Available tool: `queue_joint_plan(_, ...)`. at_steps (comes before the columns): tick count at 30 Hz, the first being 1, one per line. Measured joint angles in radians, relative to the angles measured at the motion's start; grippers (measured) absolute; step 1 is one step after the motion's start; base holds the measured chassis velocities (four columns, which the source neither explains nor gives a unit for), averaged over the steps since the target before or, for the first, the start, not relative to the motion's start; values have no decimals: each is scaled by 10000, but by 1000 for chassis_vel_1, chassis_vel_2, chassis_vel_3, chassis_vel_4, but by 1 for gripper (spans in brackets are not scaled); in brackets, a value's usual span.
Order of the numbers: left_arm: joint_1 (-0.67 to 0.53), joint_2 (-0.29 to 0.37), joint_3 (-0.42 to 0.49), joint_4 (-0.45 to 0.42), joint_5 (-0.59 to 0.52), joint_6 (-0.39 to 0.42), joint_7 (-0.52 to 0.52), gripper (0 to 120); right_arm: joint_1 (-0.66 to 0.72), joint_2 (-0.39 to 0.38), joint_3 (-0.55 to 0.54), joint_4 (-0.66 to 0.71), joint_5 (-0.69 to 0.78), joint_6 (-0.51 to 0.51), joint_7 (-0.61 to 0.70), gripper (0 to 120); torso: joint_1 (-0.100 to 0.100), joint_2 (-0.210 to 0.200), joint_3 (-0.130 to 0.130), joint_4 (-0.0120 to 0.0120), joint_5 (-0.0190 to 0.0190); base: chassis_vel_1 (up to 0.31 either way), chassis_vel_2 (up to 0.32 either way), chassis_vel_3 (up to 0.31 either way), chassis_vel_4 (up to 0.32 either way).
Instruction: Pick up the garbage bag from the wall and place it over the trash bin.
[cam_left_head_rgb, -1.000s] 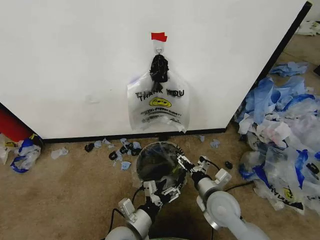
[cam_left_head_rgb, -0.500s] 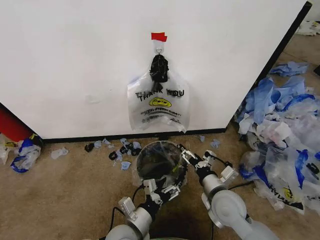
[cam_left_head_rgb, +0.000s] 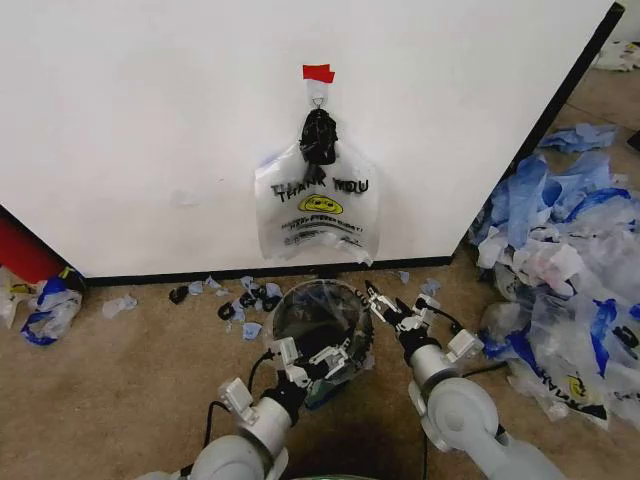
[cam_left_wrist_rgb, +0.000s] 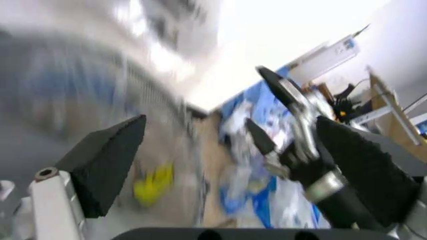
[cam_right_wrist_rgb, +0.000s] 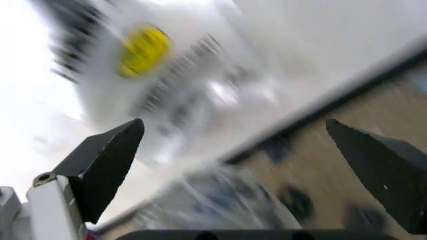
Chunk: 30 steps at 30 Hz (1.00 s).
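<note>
Garbage bag (cam_left_head_rgb: 317, 205) hangs flat on the wall (cam_left_head_rgb: 150, 120) from hook under red tape (cam_left_head_rgb: 318, 73), long axis vertical, black knot up, lettering upright, bottom edge just above black base strip. Trash bin (cam_left_head_rgb: 316, 322) on the floor directly below, at 6 o'clock from bag, mouth up, open carpet between it & wall. Left gripper (cam_left_head_rgb: 322, 360) at bin's 6 o'clock rim, jaws spread wide, empty. Right gripper (cam_left_head_rgb: 392, 307) at bin's 3 o'clock, jaws wide, empty. Plastic bag heap (cam_left_head_rgb: 560, 270) crowds 3 o'clock side; scraps (cam_left_head_rgb: 245, 297) along wall base.

Head view evenly bright; both wrist views heavily motion-blurred.
</note>
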Motion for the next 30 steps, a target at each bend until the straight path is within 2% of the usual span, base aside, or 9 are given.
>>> queue_joint_plan(5, 109, 643, -1382, -231, 483, 235, -12, 100, -78, -172, 521, 19, -1036, 884, -1916, 100, 0, 1, 0, -3, 1, 0, 0, 0, 0)
queue_joint_plan(7, 343, 1030, -2656, -108, 1616, 511, -555, 100, 36, -237, 1011, -53, -2413, 1651, -2920, 100, 0, 1, -1, 0, 7, 0, 0, 0, 0)
queue_joint_plan(11, 691, 1068, -3552, 418, 3053, 521, -1004, 100, 139, -307, 1516, -260, -4076, 2503, -3345, 100, 0, 0, 0, 2, -3, 0, 0, 0, 0)
queue_joint_plan(14, 1229, 667, -4333, 1068, 4947, 339, -1528, 100, -122, -308, 2346, -405, -5977, 3317, -3016, 100, 0, 0, 0, 0, 0, 0, 0, 0, 0)
queue_joint_plan(19, 1680, -141, -4850, 1517, 6566, 261, -2051, 100, -801, -21, 3601, -526, -7502, 3511, -2355, 100, 0, 0, -2, 3, -5, 0, 0, 0, 0)
queue_joint_plan(21, 1927, -666, -5180, 1982, 7775, 137, -2322, 100, -1518, 235, 4430, -763, -8334, 3566, -1806, 100, -1, 0, -1, -4, 10, 0, 0, 0, 0)
queue_joint_plan(23, 2130, -1086, -5322, 2249, 8377, 92, -2608, 100, -2164, 465, 5086, -953, -8890, 3578, -1272, 100, -1, 0, -1, -3, 0, 0, 0, 0, 0)
queue_joint_plan(25, 2155, -1141, -5328, 2262, 8414, 102, -2655, 100, -2266, 497, 5178, -976, -8973, 3552, -1177, 100, -1, 0, -1, -3, -1, 0, 0, 0, 0)
queue_joint_plan(30, 2301, -2039, -5732, 2301, 8556, 122, -2731, 100, -3207, 985, 5715, -1177, -9257, 3684, -717, 100, -1, 1, -2, -1, 5, 0, 0, 0, 0)
